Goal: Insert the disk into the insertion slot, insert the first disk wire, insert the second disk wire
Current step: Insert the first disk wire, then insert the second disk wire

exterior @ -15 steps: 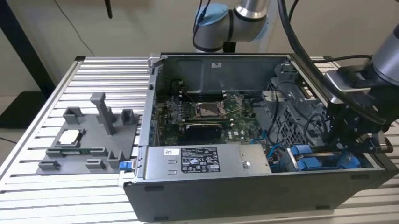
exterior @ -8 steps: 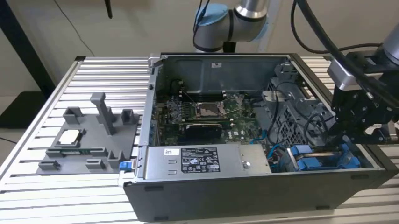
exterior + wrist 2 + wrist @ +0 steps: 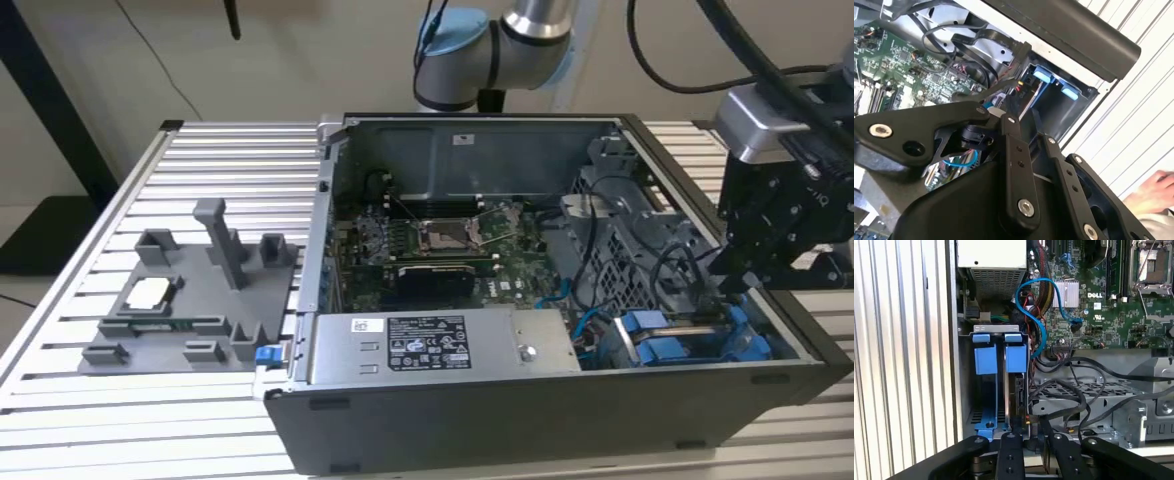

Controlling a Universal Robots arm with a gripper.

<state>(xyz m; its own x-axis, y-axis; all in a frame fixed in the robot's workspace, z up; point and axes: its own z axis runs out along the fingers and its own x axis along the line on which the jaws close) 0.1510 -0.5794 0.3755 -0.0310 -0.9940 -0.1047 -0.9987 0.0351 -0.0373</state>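
**A:** Where was the gripper?

**B:** Down at the corner of the open computer case on the exterior view's right, at the mouth of the insertion slot. I could not tell whether it was clamped on something or slack. Black cables looped just past its tip.

**A:** And the disk?

**B:** The disk sat inside the insertion slot, straight ahead of the gripper and near it. I couldn't tell whether they touched. Its blue frame stood beside a second blue carrier in the neighbouring bay.

**A:** Beyond that?

**B:** A blue cable curved from beside the disk up to the motherboard. The silver power supply lay along the case's near wall. The case stood on a slatted metal table, with a grey fixture tray right beside it on the exterior view's left. In the second wrist view a person's hand rested on the table outside the case.
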